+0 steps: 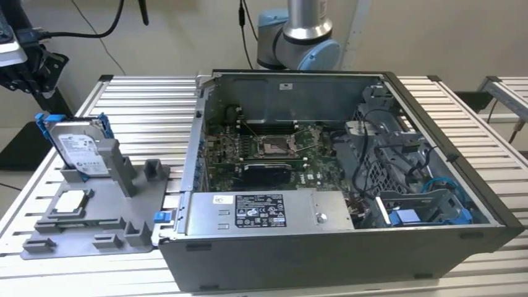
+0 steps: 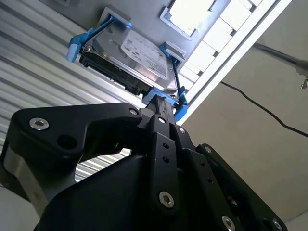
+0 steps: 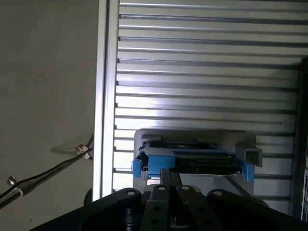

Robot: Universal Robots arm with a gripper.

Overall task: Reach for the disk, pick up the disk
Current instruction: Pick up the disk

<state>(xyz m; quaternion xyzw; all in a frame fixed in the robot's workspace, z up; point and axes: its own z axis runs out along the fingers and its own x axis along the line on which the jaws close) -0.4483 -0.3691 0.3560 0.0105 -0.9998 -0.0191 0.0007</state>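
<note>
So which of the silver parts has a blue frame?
The flat rectangular silver hard drive, propped in the grey holder; the small square chip and power-supply box have none.

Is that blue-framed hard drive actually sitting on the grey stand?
Touching. In the exterior view the disk stands upright, its lower edge seated between the posts of the grey stand.

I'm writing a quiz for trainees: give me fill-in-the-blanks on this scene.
1. The disk has a ___ plastic frame.
2. It stands ___ in the grey holder.
3. The open computer case sits to the exterior view's ___ of it.
Missing words: blue; upright; right.
</note>
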